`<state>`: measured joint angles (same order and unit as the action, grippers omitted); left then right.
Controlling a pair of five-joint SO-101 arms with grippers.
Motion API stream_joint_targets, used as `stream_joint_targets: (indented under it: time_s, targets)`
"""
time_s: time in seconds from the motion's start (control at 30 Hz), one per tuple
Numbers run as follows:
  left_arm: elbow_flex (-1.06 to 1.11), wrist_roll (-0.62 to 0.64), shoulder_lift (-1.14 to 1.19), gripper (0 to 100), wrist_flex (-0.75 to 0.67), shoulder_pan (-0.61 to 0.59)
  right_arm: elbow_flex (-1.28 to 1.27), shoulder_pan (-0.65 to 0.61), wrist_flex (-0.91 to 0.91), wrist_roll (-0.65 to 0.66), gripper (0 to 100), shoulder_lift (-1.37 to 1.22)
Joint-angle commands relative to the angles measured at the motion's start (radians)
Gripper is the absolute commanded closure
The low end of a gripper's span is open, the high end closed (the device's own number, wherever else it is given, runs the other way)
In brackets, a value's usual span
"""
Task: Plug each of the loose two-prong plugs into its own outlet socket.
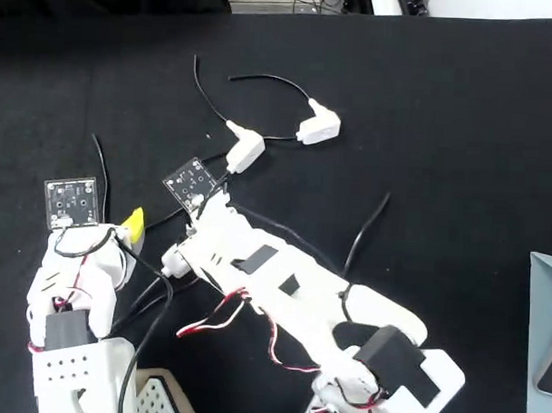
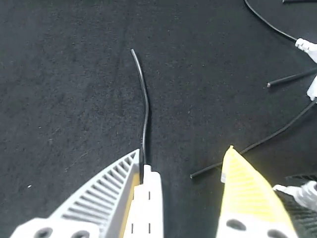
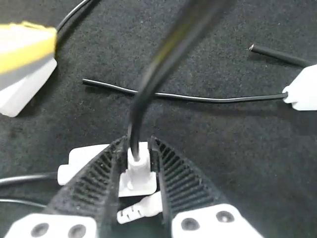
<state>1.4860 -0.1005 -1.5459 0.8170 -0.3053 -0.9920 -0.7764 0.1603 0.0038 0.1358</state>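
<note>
Two small camera boards are mounted on my grippers, one at the left and one nearer the middle. Two loose white plugs with short black cables lie beyond them. My right gripper is shut on a white plug whose cable rises between the black fingers; in the high view this gripper carries the middle board. My left gripper stands open, and a white outlet socket rests against its grey finger, apart from the yellow finger.
Black cable ends trail over the cloth around the right arm. A pale blue tray stands at the right edge. The left arm's yellow fingertip lies close to my right gripper. Far half of the table is mostly open cloth.
</note>
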Motion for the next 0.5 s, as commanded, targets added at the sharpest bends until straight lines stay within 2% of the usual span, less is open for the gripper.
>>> stream_joint_targets:
  time_s: [0.0,0.2,0.47]
  targets:
    - [-0.007,0.009,-0.009,74,-0.026,-0.019,0.019,0.057,-0.005,-0.006,98.7,0.091]
    - [-0.005,0.009,-0.009,74,-0.026,-0.019,0.024,0.201,-0.066,-0.021,98.7,0.214]
    - [-0.005,0.009,-0.009,74,-0.026,-0.019,0.048,0.4,-0.308,-0.043,98.7,0.101]
